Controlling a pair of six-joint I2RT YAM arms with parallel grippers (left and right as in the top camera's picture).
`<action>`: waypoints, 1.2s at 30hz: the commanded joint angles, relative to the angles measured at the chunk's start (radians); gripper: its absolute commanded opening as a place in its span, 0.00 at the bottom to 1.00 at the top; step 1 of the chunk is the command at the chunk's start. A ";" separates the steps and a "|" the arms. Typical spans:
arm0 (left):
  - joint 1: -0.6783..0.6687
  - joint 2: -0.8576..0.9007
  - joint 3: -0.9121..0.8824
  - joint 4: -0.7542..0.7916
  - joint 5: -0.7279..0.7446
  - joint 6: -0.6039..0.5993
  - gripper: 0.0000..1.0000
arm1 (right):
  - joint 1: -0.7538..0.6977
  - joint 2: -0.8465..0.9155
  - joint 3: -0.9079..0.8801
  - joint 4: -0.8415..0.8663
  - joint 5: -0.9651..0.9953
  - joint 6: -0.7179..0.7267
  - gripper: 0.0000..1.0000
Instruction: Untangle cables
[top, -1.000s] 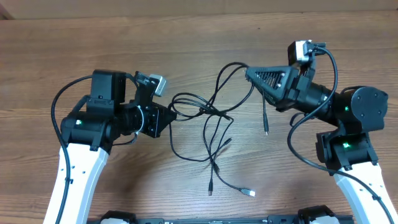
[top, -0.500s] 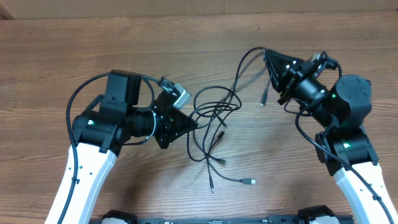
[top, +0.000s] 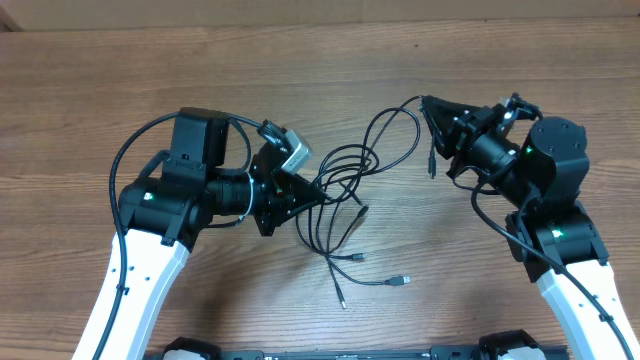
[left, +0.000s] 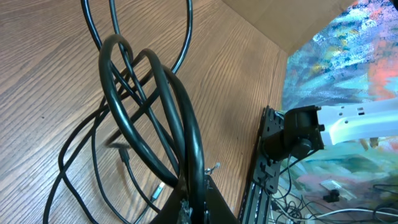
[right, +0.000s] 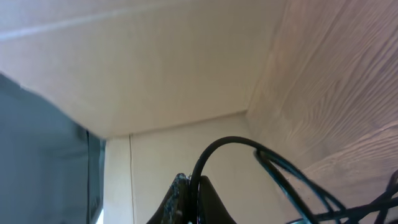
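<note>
Both arms are clamped onto strands of the cables. The tangle sits right off the left gripper tips and runs up-right to the right gripper, which is farther from the knot. Loose plug ends trail below the left jaws. My guess is the next move is letting go with the right gripper and re-grasping.
</note>
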 joint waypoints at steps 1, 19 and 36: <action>-0.003 0.003 0.012 0.005 0.033 0.020 0.04 | -0.003 -0.008 0.018 0.014 -0.085 -0.049 0.04; -0.003 0.003 0.012 0.019 0.034 0.017 0.04 | -0.002 -0.008 0.018 -0.332 -0.097 -0.441 1.00; -0.003 0.003 0.012 0.027 0.077 0.028 0.04 | -0.002 -0.008 0.018 -0.245 -0.303 -1.605 0.95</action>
